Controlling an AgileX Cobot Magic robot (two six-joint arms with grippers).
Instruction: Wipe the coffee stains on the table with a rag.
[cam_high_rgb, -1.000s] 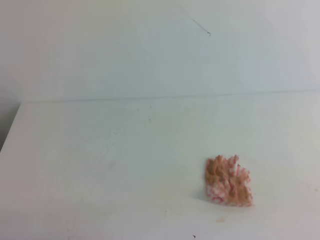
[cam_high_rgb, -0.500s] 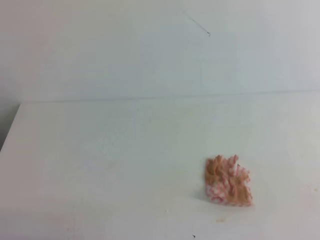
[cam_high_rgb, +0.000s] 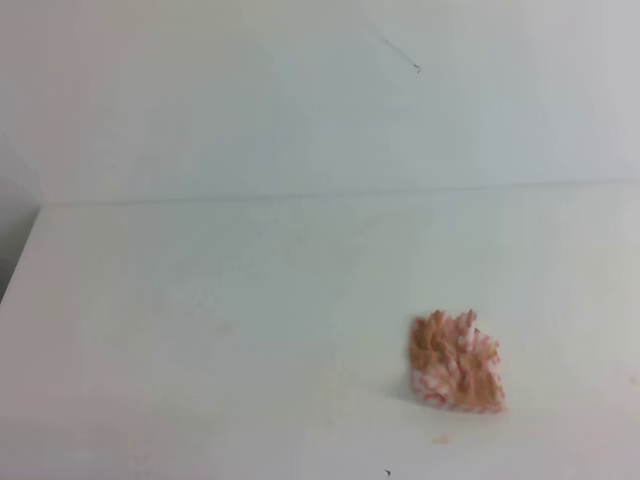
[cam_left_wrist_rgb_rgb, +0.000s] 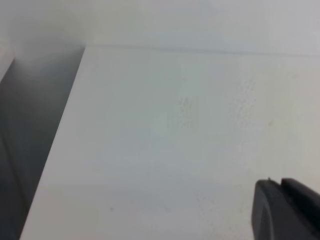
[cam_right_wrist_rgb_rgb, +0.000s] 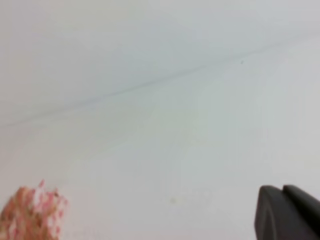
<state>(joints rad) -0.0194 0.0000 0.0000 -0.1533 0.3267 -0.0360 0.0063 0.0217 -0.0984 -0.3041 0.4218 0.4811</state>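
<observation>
The rag (cam_high_rgb: 456, 362), a crumpled red-and-white checked bunch with tan-brown patches, lies alone on the white table (cam_high_rgb: 200, 330) at the front right. It also shows at the lower left of the right wrist view as the rag (cam_right_wrist_rgb_rgb: 30, 215). No coffee stains show on the table in any view; only a faint tan speck (cam_high_rgb: 440, 438) lies just in front of the rag. My right gripper (cam_right_wrist_rgb_rgb: 281, 189) is off to the right of the rag and apart from it, its black fingers pressed together on nothing. My left gripper (cam_left_wrist_rgb_rgb: 280, 182) hangs over bare table, fingers together. Neither gripper shows in the exterior view.
The table's straight far edge (cam_high_rgb: 320, 195) meets a white wall. Its left edge (cam_left_wrist_rgb_rgb: 55, 145) drops off into a grey gap. A tiny dark fleck (cam_high_rgb: 388, 472) sits near the front edge.
</observation>
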